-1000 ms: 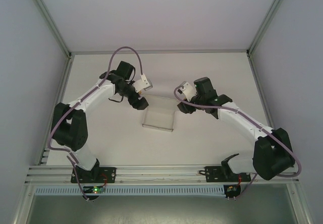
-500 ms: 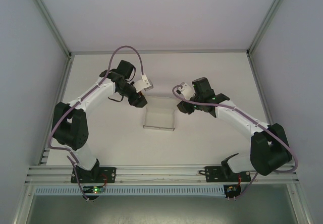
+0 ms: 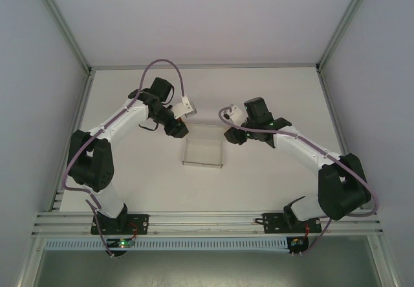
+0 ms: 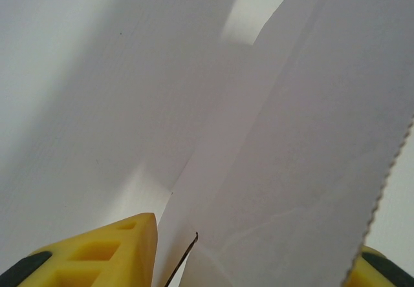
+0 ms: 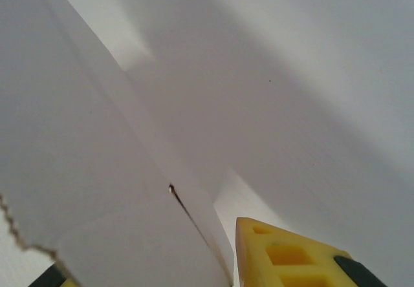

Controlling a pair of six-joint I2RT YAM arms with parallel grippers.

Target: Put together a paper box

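Observation:
The paper box (image 3: 204,151) is a white card sheet with raised walls in the middle of the table. My left gripper (image 3: 178,130) is at its far left corner and my right gripper (image 3: 232,136) at its far right corner. In the left wrist view the paper box (image 4: 284,138) fills the gap of the left gripper (image 4: 259,264), from one of the yellow fingers (image 4: 103,251) across to the other, with a serrated flap edge on the right. In the right wrist view the paper box (image 5: 84,170) sits likewise in the right gripper (image 5: 149,267), beside one of its yellow fingers (image 5: 284,255).
The white table (image 3: 272,93) is walled by grey panels with aluminium posts (image 3: 65,28) at the far corners. A metal rail (image 3: 207,221) with the arm bases runs along the near edge. Free table lies behind and beside the box.
Both grippers have closed in on the box's far corners. The right arm has shifted slightly left. The box's far flap now stands more upright.

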